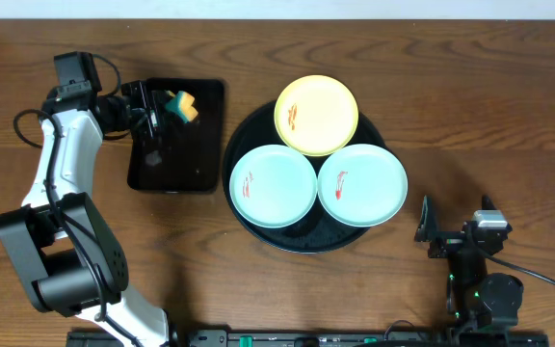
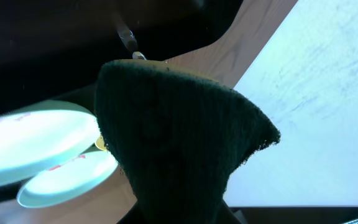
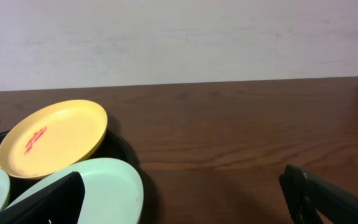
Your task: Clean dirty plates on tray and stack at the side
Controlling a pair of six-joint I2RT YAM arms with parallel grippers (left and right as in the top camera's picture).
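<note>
The left hand (image 1: 162, 106) pinches the sponge (image 1: 179, 104) over the rectangular tray (image 1: 186, 154) at 9 o'clock, the right hand (image 1: 454, 224) gapes empty at 4, and three smeared plates (image 1: 273, 186) (yellow plate (image 1: 316, 116) at 12) sit on the round tray (image 1: 249, 130).

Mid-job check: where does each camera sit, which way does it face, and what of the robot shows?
Overhead: above the table, looking straight down on the round tray and its plates; left pincer and right pincer both show.
Left wrist: behind the gripped sponge, facing the mint plates; its pincer is hidden.
Right wrist: low over the table, facing the wall past the yellow plate; its open fingers frame the view.
Shared: all three see the plates.
</note>
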